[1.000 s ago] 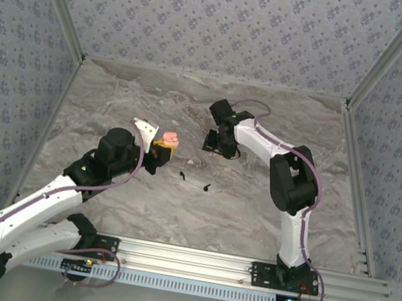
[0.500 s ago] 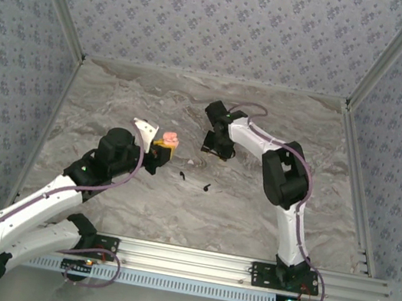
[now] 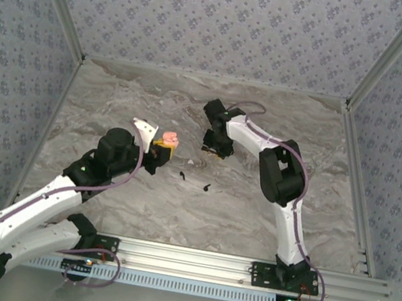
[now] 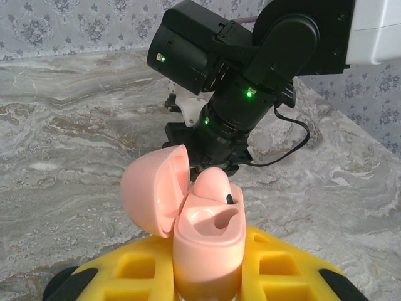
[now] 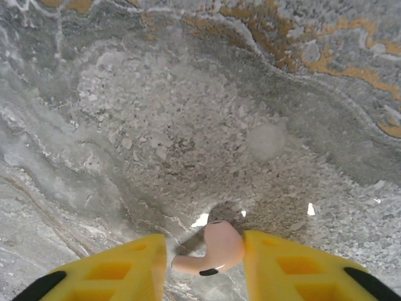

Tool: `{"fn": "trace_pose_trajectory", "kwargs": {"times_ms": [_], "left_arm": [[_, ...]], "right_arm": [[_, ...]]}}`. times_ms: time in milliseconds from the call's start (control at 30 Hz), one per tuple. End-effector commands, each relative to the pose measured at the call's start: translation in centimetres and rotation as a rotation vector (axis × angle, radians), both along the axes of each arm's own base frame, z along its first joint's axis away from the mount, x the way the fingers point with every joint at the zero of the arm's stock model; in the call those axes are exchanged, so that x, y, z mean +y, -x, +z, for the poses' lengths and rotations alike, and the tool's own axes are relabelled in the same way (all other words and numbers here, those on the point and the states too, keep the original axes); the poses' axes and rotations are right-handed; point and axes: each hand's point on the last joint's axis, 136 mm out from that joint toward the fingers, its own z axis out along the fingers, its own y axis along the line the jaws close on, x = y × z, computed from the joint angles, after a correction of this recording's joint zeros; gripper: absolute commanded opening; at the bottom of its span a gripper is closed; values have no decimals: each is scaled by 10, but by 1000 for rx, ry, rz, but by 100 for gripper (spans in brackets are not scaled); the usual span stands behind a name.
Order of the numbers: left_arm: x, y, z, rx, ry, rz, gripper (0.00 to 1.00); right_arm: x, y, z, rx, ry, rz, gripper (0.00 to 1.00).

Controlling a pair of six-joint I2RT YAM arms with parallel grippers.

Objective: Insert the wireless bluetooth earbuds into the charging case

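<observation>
While the left tool (image 4: 207, 279), at the bottom centre of its wrist view, presses its yellow fingers together on the glossy pale pink plastic charging case (image 4: 207, 241) and holds it upright with the hinged lid (image 4: 153, 197) tipped open to the left, the right tool (image 5: 203, 266) sits at the bottom edge of its own wrist view; between its yellow fingers (image 5: 282, 266) lies a small pale pink comma-shaped earbud (image 5: 213, 249), resting on the grey marbled worktop (image 5: 188, 94). The right-hand finger touches the bud's rounded head; the stem tip lies just beside the other finger; whether the tool is already pinching it I cannot tell.

From above, the right tool (image 3: 214, 148) is just right of centre and the case (image 3: 169, 139) near it to the left; a tiny black earbud (image 3: 182, 175) and another black earbud (image 3: 207, 189) lie loose on the worktop below them.

The step in hand looks like the pick of the pink earbud; inside the case a rounded pink piece (image 4: 212, 185) seems seated already, and the nearer well (image 4: 219, 221) looks empty. The next move calls for a firm pinch without flicking the bud away, then a lift, a short carry leftward, and a stem-down entry into that free well.
</observation>
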Motion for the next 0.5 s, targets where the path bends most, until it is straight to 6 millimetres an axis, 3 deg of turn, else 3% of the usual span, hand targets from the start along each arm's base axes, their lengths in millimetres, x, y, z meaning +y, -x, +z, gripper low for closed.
{"fn": "trace_pose_trajectory", "kwargs": {"times_ms": [0,200,467], "left_arm": [[0,0,26,-67,48,-4,20],[1,0,26,-66,53,0,20],[1,1,25,-63,53,1,20]], "right_arm": [[-11,6,-12,45,55,-12,31],[-17,11,-11,52,78,28,20],[-21,17,-4,56,88,186,17]]}}
